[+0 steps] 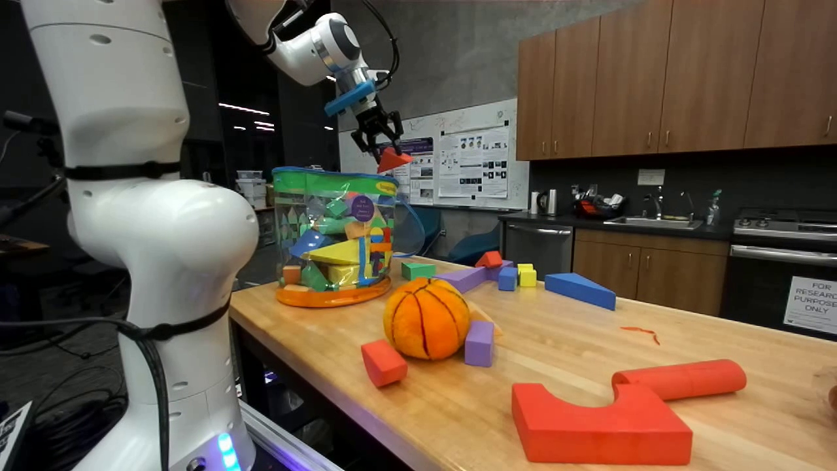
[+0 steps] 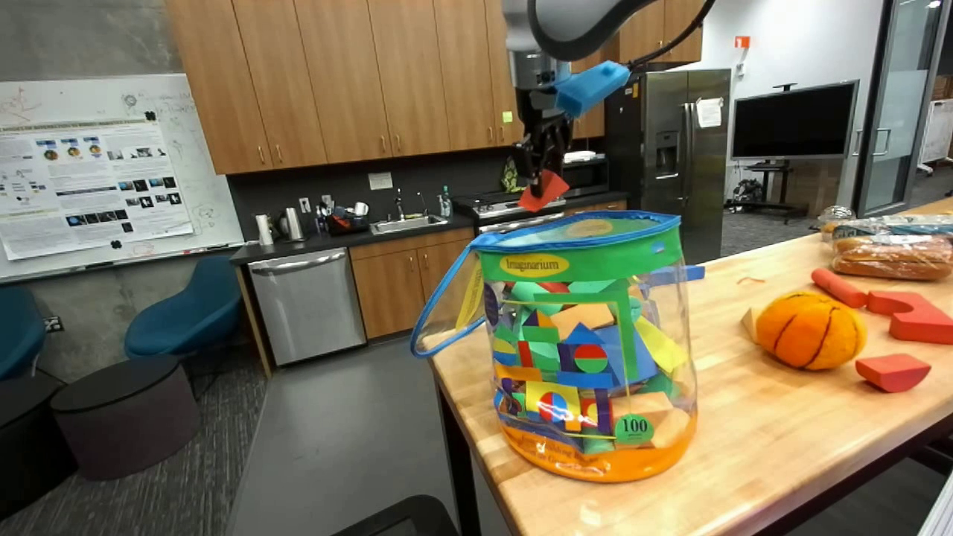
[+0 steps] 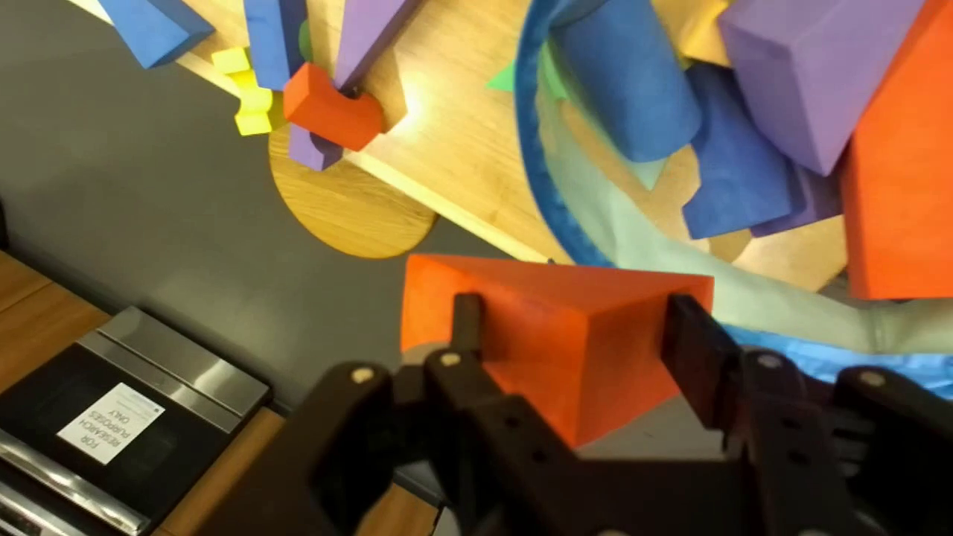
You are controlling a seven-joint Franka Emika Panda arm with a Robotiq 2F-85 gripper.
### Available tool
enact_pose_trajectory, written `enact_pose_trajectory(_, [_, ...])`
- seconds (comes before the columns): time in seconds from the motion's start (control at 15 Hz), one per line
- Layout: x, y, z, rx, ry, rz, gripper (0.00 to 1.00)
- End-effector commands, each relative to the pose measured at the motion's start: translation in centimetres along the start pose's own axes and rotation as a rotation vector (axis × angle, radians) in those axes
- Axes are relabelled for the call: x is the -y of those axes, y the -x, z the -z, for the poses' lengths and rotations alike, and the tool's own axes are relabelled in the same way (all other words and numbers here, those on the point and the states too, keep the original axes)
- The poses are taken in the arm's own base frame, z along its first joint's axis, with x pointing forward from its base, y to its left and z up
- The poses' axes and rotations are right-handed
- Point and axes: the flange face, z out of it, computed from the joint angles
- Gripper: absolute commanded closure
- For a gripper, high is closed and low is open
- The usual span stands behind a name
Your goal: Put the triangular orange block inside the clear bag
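Pincer (image 3: 577, 339): gripping triangular orange block (image 1: 394, 161), likely mid-carry.
Clear bag (image 1: 297, 182): next, shift left in an exterior view, lower, release.

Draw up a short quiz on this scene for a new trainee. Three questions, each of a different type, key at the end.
1. Multiple choice. What do the jaws hold?
A) the orange ball
B) the triangular orange block
C) a purple block

2. True or false. Other blocks can be seen inside the clear bag.

3. Fill in the blank. In both exterior views, the held block appears ____ the bag's green band, not yet inside.

Key: 1. B; 2. True; 3. above
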Motion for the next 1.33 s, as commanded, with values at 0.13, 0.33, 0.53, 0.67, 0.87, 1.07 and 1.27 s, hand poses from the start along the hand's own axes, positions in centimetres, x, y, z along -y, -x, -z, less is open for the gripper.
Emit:
enact_pose_trajectory(0.13, [3.5,2.6,1.2,0.101,-0.030,0.055,0.63])
enact_pose_trajectory(0.33, [4.7,3.2,1.1,0.148,-0.034,0.082,0.63])
enact_pose_trajectory(0.53, [5.7,3.3,0.8,0.189,-0.031,0.106,0.63])
enact_pose_trajectory(0.67, [6.3,3.2,0.3,0.219,-0.037,0.116,0.63])
enact_pose_trajectory(0.87, [6.5,2.4,-1.3,0.226,-0.034,0.092,0.13])
enact_pose_trajectory(1.07, [6.6,2.9,-1.4,0.226,-0.023,0.108,0.27])
enact_pose_trajectory(1.27, [6.6,2.7,-1.9,0.232,-0.024,0.108,0.13])
